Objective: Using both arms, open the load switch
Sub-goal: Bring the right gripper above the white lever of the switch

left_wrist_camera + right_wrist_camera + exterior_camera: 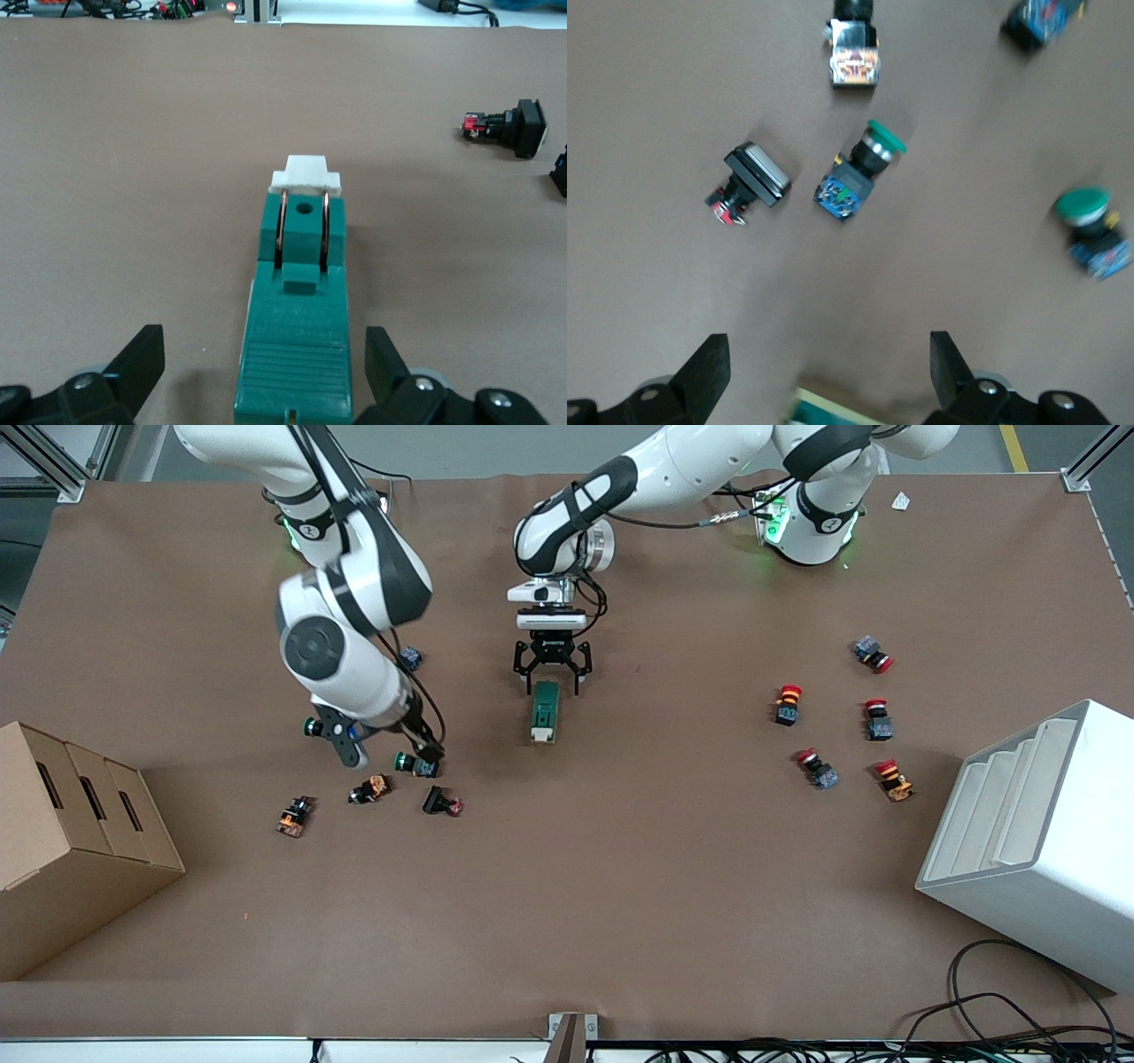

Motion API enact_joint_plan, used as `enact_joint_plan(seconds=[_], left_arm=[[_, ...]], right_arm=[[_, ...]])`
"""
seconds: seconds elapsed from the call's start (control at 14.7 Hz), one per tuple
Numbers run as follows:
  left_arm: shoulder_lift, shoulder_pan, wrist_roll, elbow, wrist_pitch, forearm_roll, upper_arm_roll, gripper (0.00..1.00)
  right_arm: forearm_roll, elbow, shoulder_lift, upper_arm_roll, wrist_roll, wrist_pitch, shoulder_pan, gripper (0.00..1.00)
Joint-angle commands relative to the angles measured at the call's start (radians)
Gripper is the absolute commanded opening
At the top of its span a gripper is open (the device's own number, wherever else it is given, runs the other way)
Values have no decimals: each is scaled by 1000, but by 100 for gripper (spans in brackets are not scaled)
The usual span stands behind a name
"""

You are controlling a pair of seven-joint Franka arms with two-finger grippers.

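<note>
Load switch (544,710): dark-green oblong block, white toggle at camera-near end.

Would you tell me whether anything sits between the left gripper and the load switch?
Nothing visible does. The left gripper is open, its fingers straddling the end of the load switch away from its white toggle; only bare table lies around that end.
</note>
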Motion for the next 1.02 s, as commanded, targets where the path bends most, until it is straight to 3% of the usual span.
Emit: enact_joint_plan(seconds=[0.0, 0.2, 0.48, 0.95], left_arm=[[23, -24, -24, 19, -37, 37, 3, 100], [39, -87, -59, 19, -75, 38, 54, 100], [62, -194, -145, 34, -75, 37, 154, 100], [76, -208, -153, 40, -75, 37, 164, 100]], right_arm=[[33, 228, 202, -11, 254, -21, 54, 100], [33, 331, 325, -13, 404, -20, 112, 100], [35, 327, 350, -11, 421, -32, 195, 100], [35, 328, 350, -5, 462, -184, 269, 100]])
